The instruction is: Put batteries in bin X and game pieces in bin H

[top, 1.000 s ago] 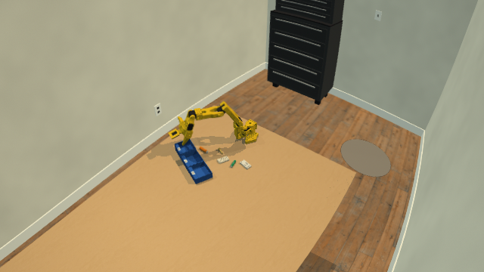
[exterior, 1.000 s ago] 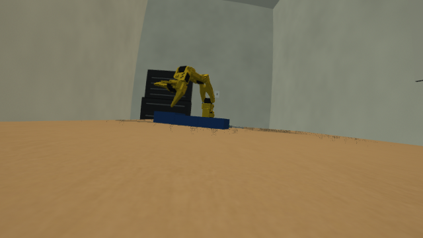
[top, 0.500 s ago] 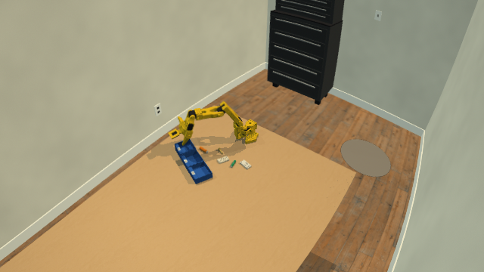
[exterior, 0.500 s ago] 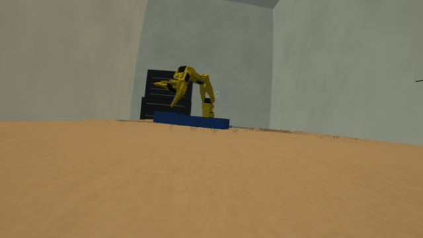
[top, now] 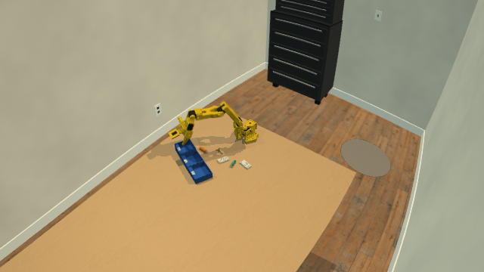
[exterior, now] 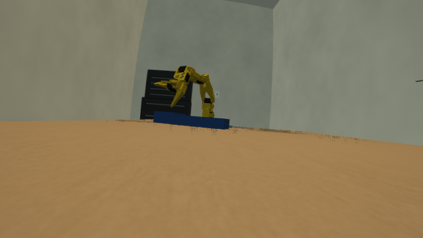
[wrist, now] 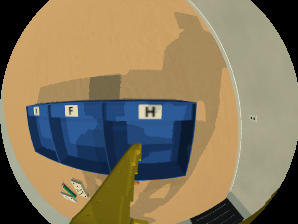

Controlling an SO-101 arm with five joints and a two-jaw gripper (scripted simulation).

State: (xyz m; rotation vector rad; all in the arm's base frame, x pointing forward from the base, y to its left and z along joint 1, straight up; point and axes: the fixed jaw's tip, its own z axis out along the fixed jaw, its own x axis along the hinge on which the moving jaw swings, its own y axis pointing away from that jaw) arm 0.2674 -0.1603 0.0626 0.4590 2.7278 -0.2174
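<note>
Yellow plastic gripper [top: 179, 137] [exterior: 163, 95]: fingers wide apart, over the H bin
Blue three-part bin block [top: 204, 177] [exterior: 192, 121] [wrist: 111, 137]: on the tan mat (labels X, F, H)
Orange cylinder [top: 203, 149]: beside the bins

A tan surface [top: 212, 219] [exterior: 211, 185] [wrist: 95, 45] spreads beneath everything. On it lies a blue three-part tray [top: 204, 178] [exterior: 208, 122] [wrist: 190, 140], its compartments marked X, F and H in the wrist view. Apart from the tray lie an orange piece [top: 203, 149], a small yellowish piece [top: 220, 151], and a green piece [top: 233, 164] [wrist: 69, 190] between two white dotted blocks [top: 223, 159] [wrist: 80, 188]. The yellow arm's base [top: 251, 137] stands there too.
</note>
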